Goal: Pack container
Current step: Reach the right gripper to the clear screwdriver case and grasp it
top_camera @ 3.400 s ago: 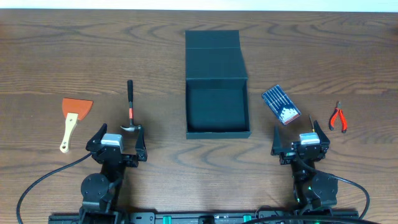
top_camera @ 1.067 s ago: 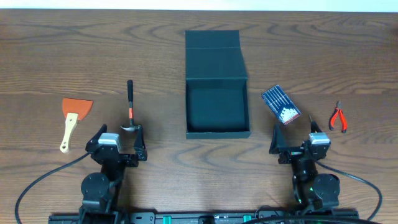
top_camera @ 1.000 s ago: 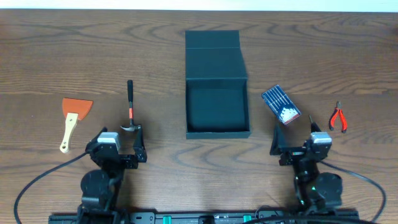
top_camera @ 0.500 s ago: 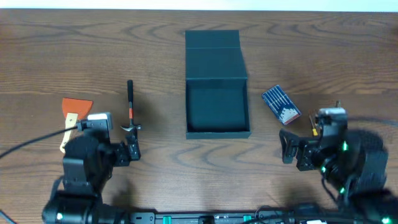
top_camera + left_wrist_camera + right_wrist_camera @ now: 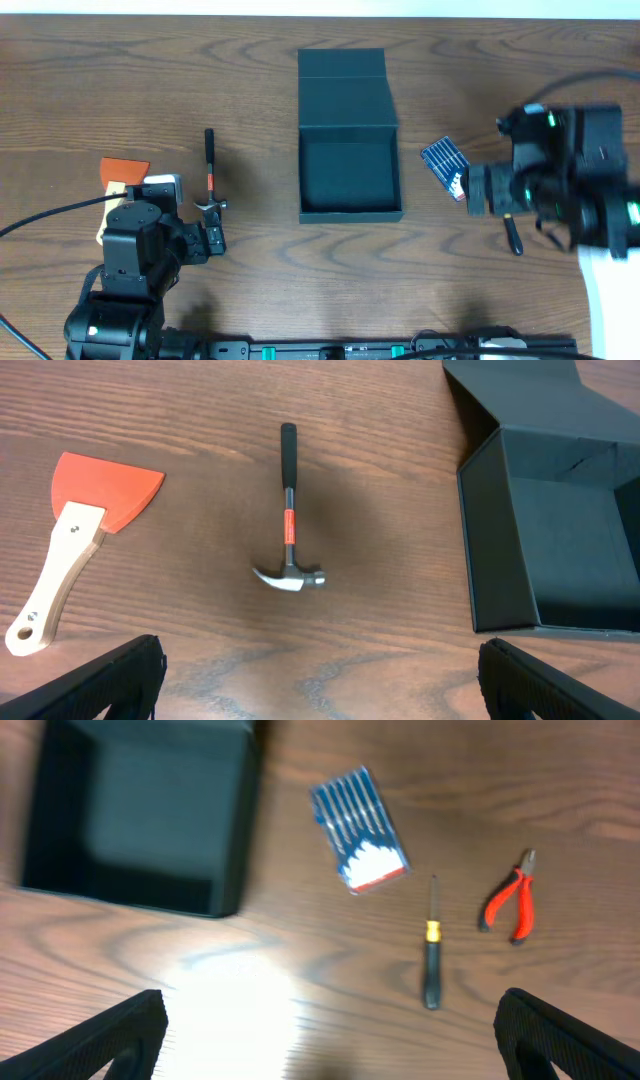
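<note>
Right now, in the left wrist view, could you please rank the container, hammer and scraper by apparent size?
1. container, by far the largest
2. scraper, broad blade
3. hammer, slimmer and a bit shorter

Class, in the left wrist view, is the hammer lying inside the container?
No, the hammer lies on the table, apart from the open container and outside its wall.

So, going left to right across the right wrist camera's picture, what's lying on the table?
dark green box → small case of white-tipped bits → screwdriver → red pliers
</note>
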Motion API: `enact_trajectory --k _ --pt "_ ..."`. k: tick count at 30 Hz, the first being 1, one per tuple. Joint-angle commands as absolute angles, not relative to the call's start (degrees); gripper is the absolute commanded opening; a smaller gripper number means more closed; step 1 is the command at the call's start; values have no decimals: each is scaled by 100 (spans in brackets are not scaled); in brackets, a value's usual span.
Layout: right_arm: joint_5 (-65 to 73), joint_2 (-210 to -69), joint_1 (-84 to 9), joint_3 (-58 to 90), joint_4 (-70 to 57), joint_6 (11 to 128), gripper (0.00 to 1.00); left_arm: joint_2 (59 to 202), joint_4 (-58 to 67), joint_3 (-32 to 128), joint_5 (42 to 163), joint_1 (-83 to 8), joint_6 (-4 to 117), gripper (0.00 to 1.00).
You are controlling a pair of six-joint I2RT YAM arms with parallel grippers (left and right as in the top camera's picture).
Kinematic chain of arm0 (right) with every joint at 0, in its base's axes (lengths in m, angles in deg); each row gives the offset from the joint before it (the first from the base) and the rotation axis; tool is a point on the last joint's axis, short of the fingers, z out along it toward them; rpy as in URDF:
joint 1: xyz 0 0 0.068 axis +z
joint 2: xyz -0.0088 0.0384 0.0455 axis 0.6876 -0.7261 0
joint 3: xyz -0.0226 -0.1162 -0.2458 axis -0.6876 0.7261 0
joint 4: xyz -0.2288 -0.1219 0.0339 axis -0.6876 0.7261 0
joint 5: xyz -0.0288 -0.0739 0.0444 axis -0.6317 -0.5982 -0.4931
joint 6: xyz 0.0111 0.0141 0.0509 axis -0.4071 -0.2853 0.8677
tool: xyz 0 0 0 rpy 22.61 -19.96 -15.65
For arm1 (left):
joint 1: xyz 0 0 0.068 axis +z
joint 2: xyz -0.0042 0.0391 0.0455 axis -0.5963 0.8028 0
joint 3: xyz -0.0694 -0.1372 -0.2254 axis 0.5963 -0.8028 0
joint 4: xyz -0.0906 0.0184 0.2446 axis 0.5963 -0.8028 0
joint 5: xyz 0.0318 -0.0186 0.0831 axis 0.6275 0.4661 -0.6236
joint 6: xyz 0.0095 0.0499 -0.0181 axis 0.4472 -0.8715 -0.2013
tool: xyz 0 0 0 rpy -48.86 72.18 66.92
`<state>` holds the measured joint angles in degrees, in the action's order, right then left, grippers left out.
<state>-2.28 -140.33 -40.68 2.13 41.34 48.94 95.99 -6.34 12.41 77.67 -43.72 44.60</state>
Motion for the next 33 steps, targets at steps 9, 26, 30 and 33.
enact_trajectory --k 9,26,30,33 --pt "-307 -16538 -4437 148 3120 3436 99 9591 -708 1357 7716 -4337 4530 98" --pt "-303 -18455 -4503 148 2298 2321 99 9593 -699 1357 7430 -4337 4530 99" --pt "-261 -18704 -4503 148 2143 2297 99 9593 -688 1357 7347 -4337 4530 99" --pt "-226 -18875 -4503 150 2104 2297 99 9593 -655 1357 7273 -4337 4530 98"
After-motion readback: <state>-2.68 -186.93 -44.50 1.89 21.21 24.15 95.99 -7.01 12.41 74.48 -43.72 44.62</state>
